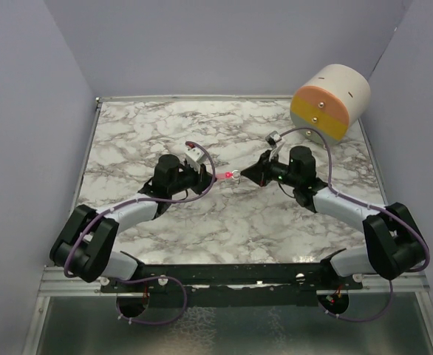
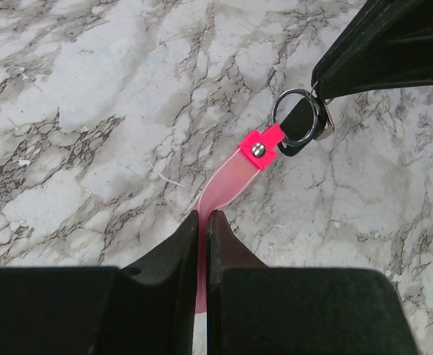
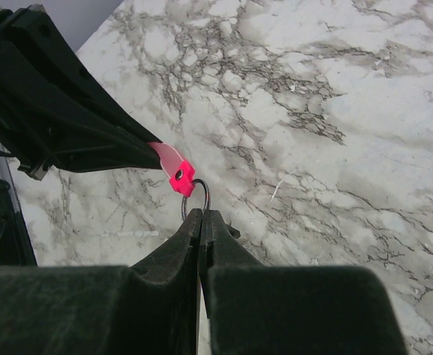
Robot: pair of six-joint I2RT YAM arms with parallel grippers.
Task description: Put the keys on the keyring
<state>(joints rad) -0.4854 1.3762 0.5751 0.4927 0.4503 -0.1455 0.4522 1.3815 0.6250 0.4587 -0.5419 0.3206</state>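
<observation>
At the middle of the table (image 1: 142, 133), the two arms meet tip to tip with the keyring (image 2: 239, 174) stretched between them, held above the marble. The left gripper (image 2: 203, 222) has its fingers pressed together on the pale near end of the pink strip. From there the strip runs away from that wrist camera to its bright pink tab, which has a small metal rivet. Beyond the tab hangs the ring (image 2: 274, 115), right at the tip of the right gripper (image 3: 200, 218). The right fingers are also pressed together, and in the right wrist view the thin wire of the ring curves up just in front of their tips, touching or nearly touching them. The key (image 2: 295, 137) shows clearly only in the left wrist view. There it is a small dark piece coming out from the right fingertips, crossing the ring's opening and ending just below the ring beside the tab. A glint of silvery metal sits at the ring's right edge. I cannot tell whether the key is actually threaded onto the wire or only lies across it. From above, both arms reach inward from their bases. A cream and orange drum (image 1: 331, 100) sits at the far right corner, well apart from the grippers.
</observation>
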